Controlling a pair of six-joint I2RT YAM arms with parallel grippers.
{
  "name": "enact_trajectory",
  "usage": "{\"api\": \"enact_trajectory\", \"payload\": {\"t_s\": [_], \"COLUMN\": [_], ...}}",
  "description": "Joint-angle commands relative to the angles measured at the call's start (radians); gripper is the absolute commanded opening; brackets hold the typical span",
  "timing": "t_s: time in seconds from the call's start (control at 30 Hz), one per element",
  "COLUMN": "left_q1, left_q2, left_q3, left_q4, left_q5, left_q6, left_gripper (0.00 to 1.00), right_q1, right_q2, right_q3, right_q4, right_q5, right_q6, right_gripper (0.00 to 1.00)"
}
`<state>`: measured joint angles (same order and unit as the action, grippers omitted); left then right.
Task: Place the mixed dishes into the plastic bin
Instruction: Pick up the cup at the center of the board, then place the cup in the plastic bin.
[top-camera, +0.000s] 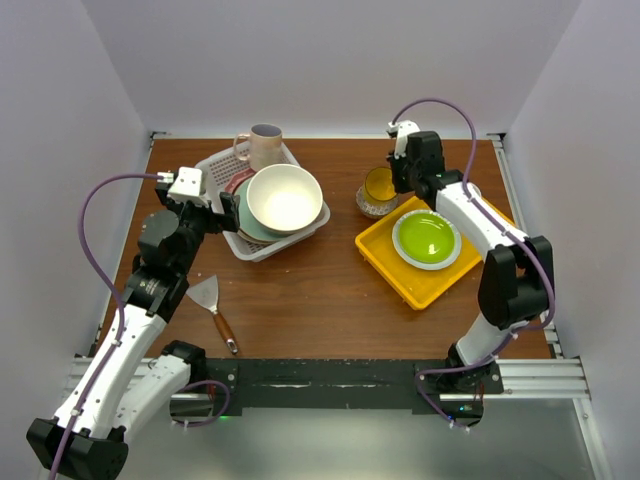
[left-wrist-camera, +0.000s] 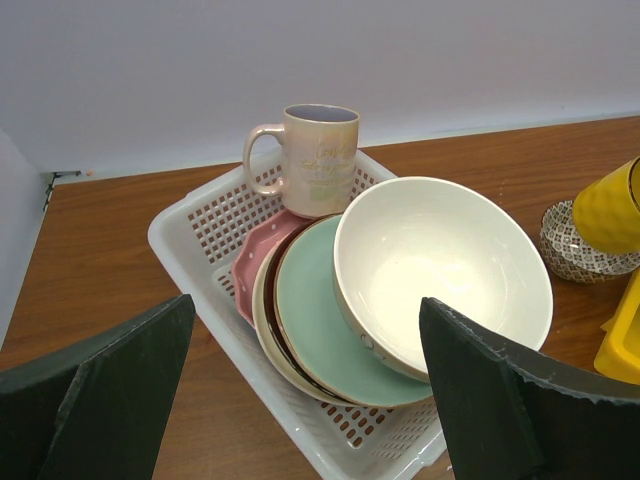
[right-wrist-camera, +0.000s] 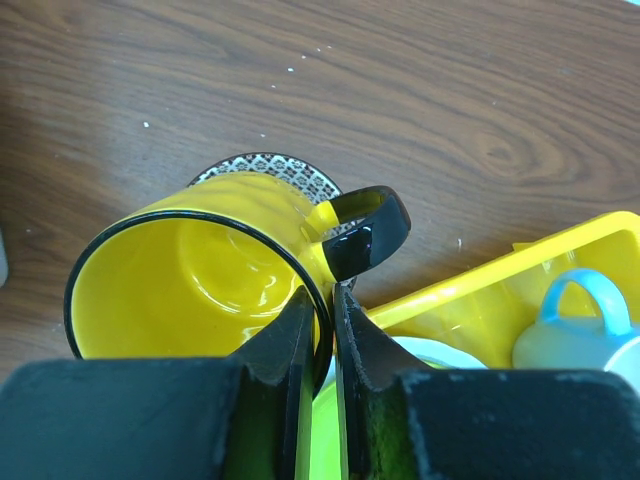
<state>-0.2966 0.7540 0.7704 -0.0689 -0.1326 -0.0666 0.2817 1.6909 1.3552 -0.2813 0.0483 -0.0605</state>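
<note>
Right gripper (right-wrist-camera: 320, 300) pinches the yellow mug (right-wrist-camera: 190, 280) by its rim.
Its jaws are nearly closed on the thin wall; the left gripper (left-wrist-camera: 306, 300) gapes wide, holding nothing, near the plastic bin (left-wrist-camera: 185, 240).

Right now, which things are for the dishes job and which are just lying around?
Job: plastic bin, pinkish mug, cream bowl and stacked plates inside it, yellow mug pinched by the right tool, lime-green plate, pale blue cup.
Lying about: scraper, yellow tray.
</note>
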Motion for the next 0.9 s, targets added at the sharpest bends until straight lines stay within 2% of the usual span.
{"api": "enact_trajectory", "payload": {"t_s": [0.0, 0.5, 0.87], "left_q1": [0.004, 0.004, 0.004], "left_q2": [-0.01, -0.013, -0.013], "left_q3": [-0.006, -0.006, -0.008], "left_q4": [0.047, 0.049, 0.049], "left_q5": [0.01, 0.007, 0.007], "left_q6": [0.007, 0.007, 0.005], "left_gripper": [1.0, 1.0, 1.0], "right_q1": [0.007, 0.03, 0.116], "right_q2": [-0.1, -0.214, -0.234], "right_q3": [0.059, 0.131, 0.208], "right_q4": [0.067, 0.005, -0.053], "right_q5": [-0.045, -0.323, -0.398], "right_q6": [-0.007, -0.015, -0.029], "right_gripper": [0.0, 0.0, 0.0]}}
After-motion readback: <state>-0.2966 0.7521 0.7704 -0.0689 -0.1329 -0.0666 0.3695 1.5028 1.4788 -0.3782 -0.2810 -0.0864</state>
